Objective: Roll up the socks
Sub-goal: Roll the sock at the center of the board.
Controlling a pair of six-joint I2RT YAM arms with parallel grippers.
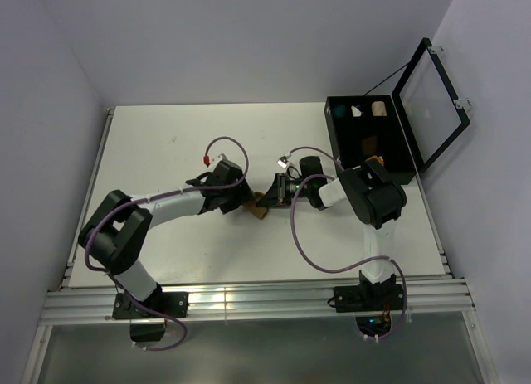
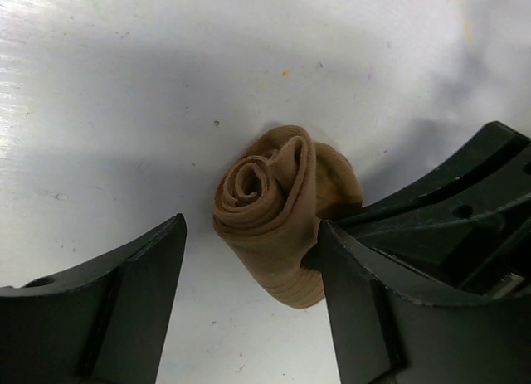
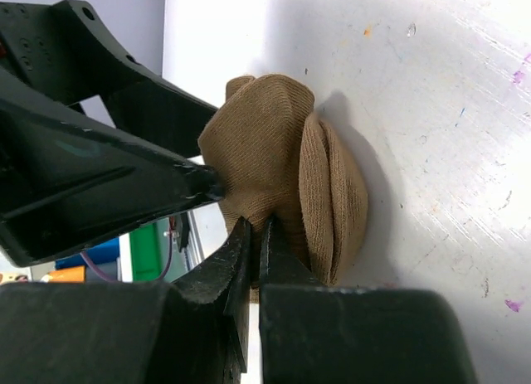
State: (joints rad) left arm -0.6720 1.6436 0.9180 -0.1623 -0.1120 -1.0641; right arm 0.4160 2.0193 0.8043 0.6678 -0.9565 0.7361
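Mid-worktop [image 1: 166,152]: tan sock [image 2: 274,201], rolled into spiral, lies between both tools. Left tool [image 2: 253,235] wide, straddling roll; one finger touches it, other stands apart. Right tool [image 3: 255,230] closed, nipping sock fabric. Worktop stretches open leftward. Far right: open black case [image 1: 353,156], beside worktop edge.

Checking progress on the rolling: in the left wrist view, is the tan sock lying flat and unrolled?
No, the tan sock is wound into a spiral roll, with its coiled end plainly showing.
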